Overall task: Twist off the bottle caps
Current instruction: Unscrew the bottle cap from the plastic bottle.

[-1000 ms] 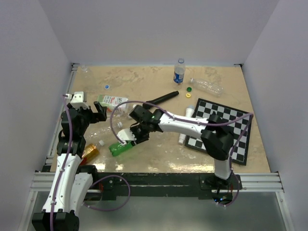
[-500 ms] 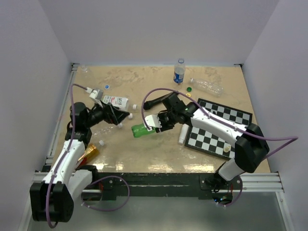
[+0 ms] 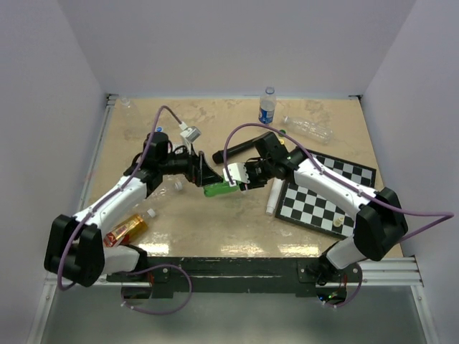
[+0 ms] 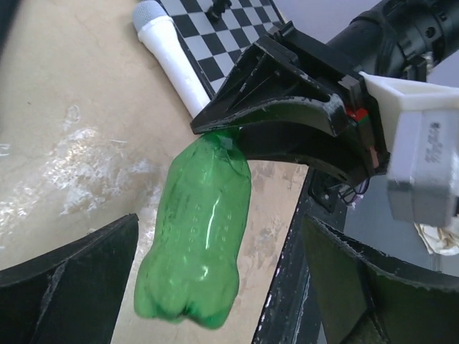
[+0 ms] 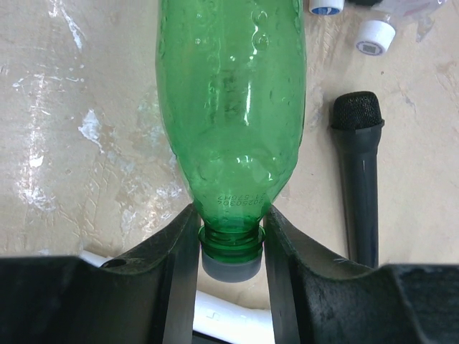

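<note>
Right wrist — bottle cap point(image 5: 230, 262) between right gripper point(image 5: 230, 233) jaws

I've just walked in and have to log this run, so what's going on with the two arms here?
The right gripper is clamped on the neck and cap of a green bottle and holds it out sideways toward the left arm. The left gripper is wide open, with its fingers on either side of the bottle's base but not closed on it. The cap is not yet off.
</note>
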